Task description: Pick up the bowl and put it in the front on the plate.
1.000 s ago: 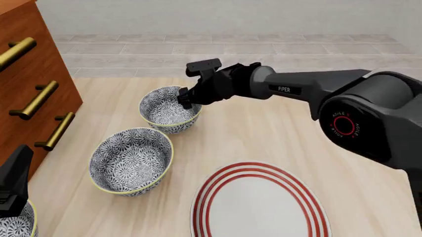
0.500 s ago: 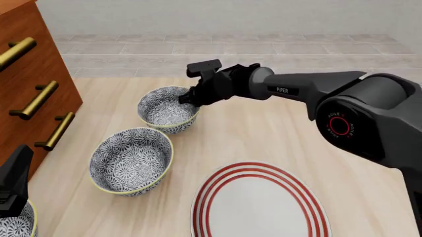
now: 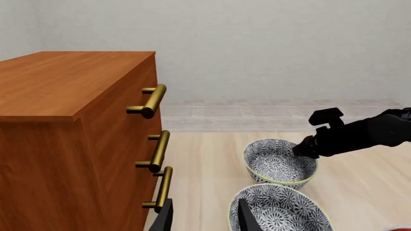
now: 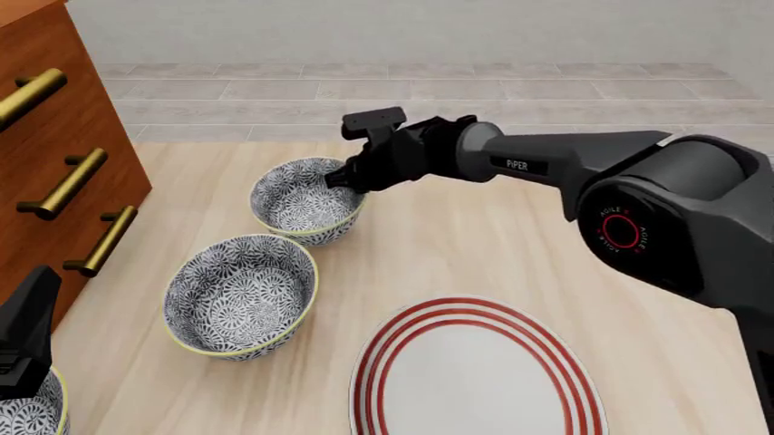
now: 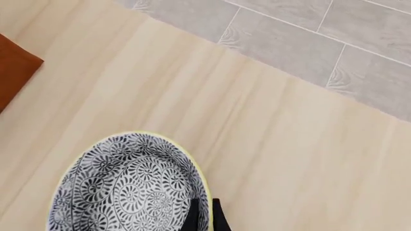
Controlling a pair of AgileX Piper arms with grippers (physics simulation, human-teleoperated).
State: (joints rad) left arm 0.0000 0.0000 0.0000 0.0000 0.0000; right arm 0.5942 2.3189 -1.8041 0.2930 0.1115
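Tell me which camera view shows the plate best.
The front view: the plate fills the near table, red rings and white centre plain, only its near edge cut off by the frame. The left wrist view catches just a red sliver of it at the lower corner of the frame. The right wrist view shows none of it.

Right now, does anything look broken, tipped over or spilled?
Nothing stands out. The far bowl sits upright with the right gripper pinching its rim. The nearer bowl beside it is upright and whole too. The plate lies flat on the table. No cracks or spills show.
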